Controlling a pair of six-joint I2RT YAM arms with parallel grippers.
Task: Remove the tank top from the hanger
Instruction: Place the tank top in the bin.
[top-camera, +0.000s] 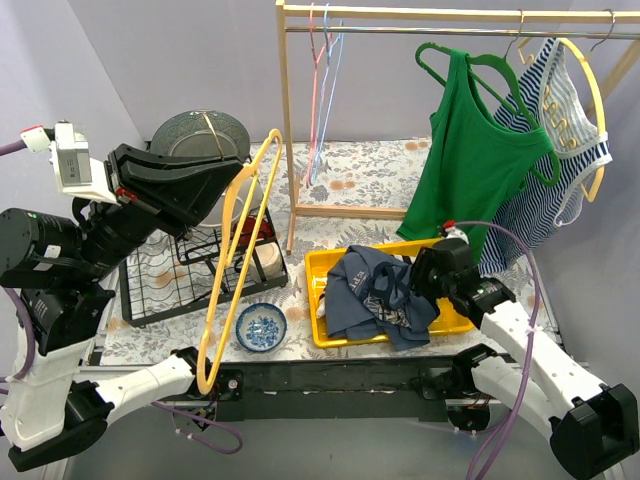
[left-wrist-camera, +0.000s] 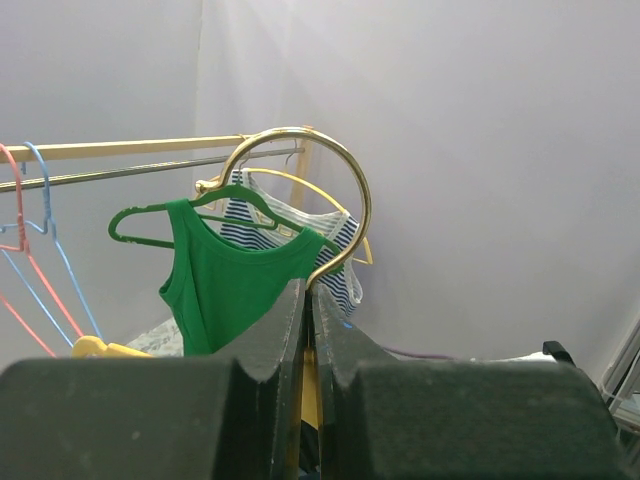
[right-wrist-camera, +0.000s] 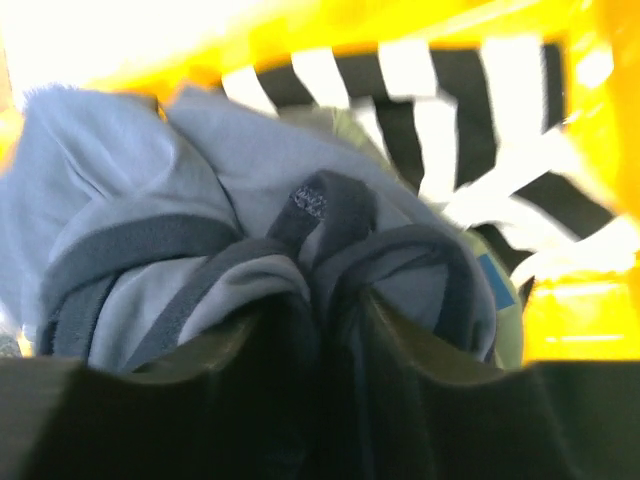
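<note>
On the floral surface (top-camera: 380, 175), near a wooden rack (top-camera: 283, 120), a yellow tray (top-camera: 318, 270) holds the crumpled grey-blue tank top (top-camera: 375, 290), free of the yellow hanger (top-camera: 240, 292), which leans well apart at left. The right claw (right-wrist-camera: 318, 290) is opening at a fold of the tank top. The left claw (left-wrist-camera: 308, 290) is pinched tight on the hanger's metal hook.

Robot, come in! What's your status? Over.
Left gripper jaws shut on bare yellow hanger. Right gripper jaws opening at grey tank top, in yellow bin. Nothing in the way. Over.
</note>
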